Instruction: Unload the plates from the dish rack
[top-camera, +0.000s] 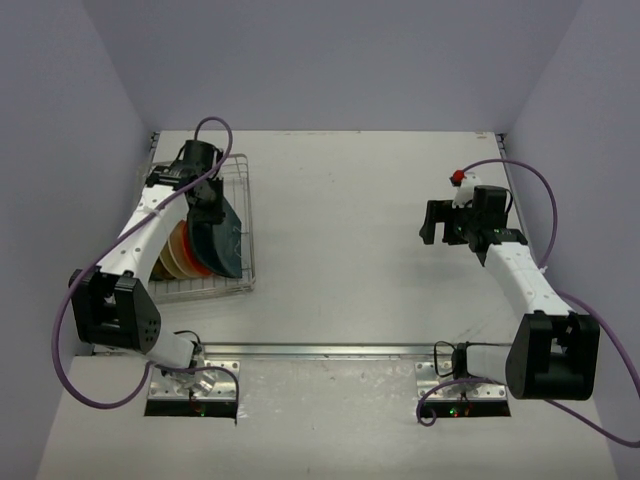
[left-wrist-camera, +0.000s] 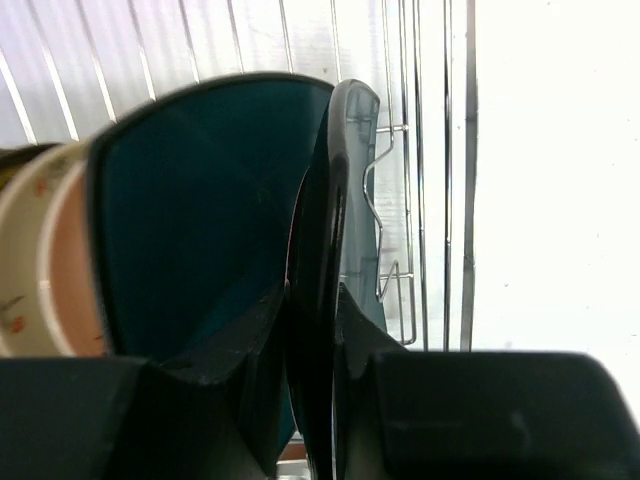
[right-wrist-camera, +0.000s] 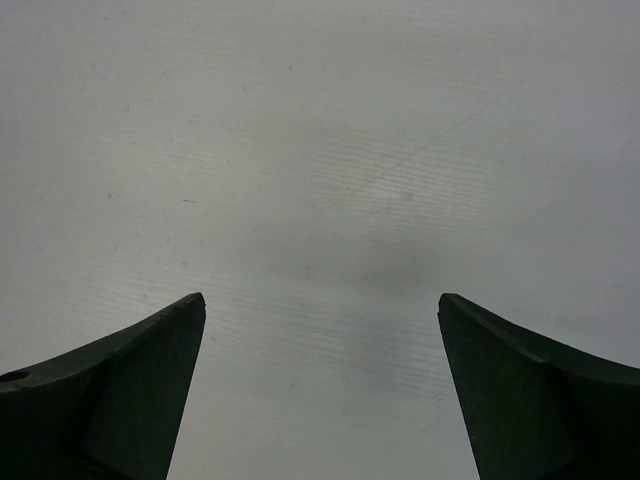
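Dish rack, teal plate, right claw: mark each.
dish rack (top-camera: 246, 185), top view, its right wire wall.
teal plate (left-wrist-camera: 200, 220), left wrist view, its inner face.
right claw (right-wrist-camera: 320, 300), right wrist view, midway between fingertips.

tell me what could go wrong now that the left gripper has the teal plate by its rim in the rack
1. The left gripper pinches only the rim of the teal plate, so the plate might swing or slip once lifted.
2. In the dish rack, a divider wire sits right beside that rim; it could snag and drag the rack along.
3. The cream plate stands close beside the teal one and may get knocked.
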